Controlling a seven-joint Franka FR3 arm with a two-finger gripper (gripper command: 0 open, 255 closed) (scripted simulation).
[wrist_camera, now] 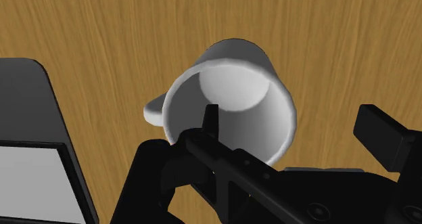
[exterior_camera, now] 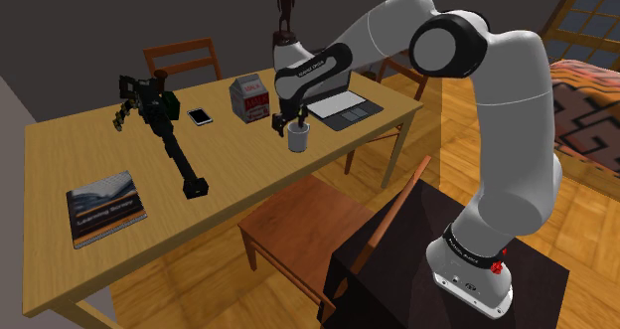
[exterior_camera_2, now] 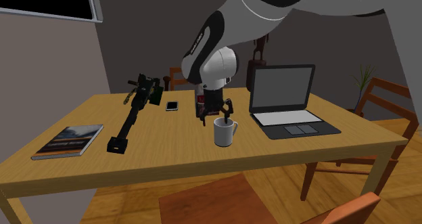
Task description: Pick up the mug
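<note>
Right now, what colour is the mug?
The mug is plain white, seen best in the wrist view.

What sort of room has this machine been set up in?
Probably a dining room or home study. A light wooden table has brown wooden chairs drawn up to it, and household things sit on top, such as an open dark grey laptop and a red-and-white carton.

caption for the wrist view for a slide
Open gripper poised over a white mug on the wooden table, one finger inside its rim, one outside
</note>
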